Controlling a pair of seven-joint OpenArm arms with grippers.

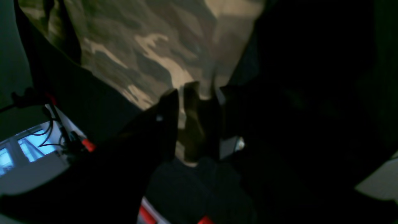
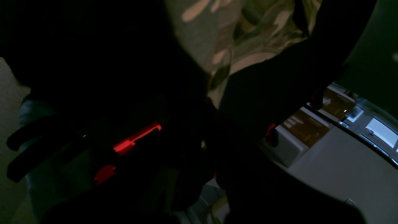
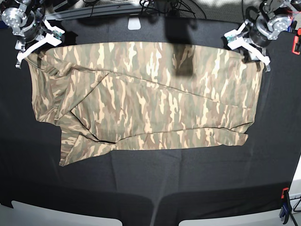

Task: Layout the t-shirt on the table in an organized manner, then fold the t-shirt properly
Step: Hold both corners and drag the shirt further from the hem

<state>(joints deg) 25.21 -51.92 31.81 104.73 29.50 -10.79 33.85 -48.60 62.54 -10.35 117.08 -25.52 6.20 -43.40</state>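
The camouflage t-shirt (image 3: 141, 99) lies spread wide across the black table (image 3: 141, 188), with creases and a folded flap at its near left. My left gripper (image 3: 256, 55) is at the shirt's far right corner. In the left wrist view its dark fingers (image 1: 169, 109) are part open around a bunched edge of the t-shirt (image 1: 149, 46). My right gripper (image 3: 29, 51) is at the far left corner. The right wrist view is very dark. There the t-shirt (image 2: 248, 46) narrows into the closed right gripper (image 2: 214, 99).
A red clamp (image 3: 296, 44) sits on the table's right edge and a blue and red one (image 3: 284, 202) at the near right corner. A small white object (image 3: 135, 23) lies at the back edge. Red clamp handles (image 2: 136, 140) show below the right wrist.
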